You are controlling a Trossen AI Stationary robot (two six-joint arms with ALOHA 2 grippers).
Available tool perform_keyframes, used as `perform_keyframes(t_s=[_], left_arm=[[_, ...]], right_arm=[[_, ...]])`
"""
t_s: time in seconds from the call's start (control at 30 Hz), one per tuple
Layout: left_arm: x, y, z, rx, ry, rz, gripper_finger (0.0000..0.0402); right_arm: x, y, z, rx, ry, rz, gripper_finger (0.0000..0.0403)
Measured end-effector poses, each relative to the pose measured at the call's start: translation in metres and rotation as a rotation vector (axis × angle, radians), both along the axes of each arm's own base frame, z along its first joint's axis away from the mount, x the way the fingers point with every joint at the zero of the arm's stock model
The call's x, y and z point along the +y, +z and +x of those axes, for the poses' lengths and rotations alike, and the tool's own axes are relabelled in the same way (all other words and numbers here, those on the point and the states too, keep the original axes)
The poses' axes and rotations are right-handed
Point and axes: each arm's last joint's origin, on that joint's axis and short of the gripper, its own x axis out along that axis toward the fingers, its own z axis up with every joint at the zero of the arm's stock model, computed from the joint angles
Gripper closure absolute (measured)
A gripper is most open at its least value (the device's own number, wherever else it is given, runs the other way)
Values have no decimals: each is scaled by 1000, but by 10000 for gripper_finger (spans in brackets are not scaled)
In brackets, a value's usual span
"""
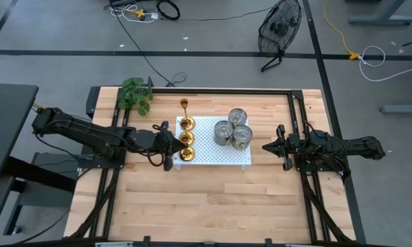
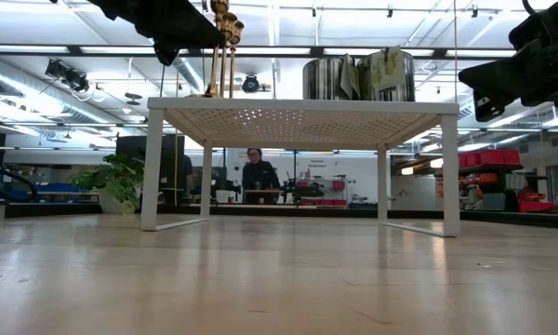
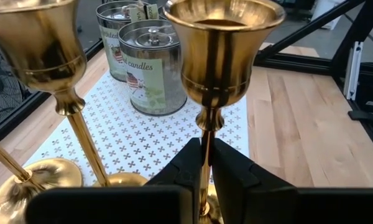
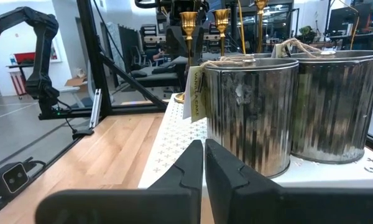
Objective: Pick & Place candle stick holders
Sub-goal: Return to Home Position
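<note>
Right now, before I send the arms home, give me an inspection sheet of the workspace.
Surface: wooden table, with a white perforated shelf standing mid-table.
Job's things: three candle stick holders, upright in a row along the shelf's left end.
Clutter: three metal candle tins clustered on the shelf's right half; a plant at the table's back-left corner.
Grippers: left gripper shut on the nearest holder, at its stem; right gripper shut, empty, off the shelf's right side.
Cables: loose cables on the floor behind the table.
Surroundings: a fan on the floor; a person far off.
</note>
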Motion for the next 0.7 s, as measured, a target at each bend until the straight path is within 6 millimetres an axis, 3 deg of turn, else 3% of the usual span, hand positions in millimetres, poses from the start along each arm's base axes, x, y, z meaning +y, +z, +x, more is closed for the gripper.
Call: perform_keyframes(t_s=[0.3,0.7], left_arm=[[0,-2,-1,19,-1,10,344],[1,-4,-2,44,28,20,291]], right_arm=[[0,0,0,0,0,0,382],[0,0,0,0,0,0,382]])
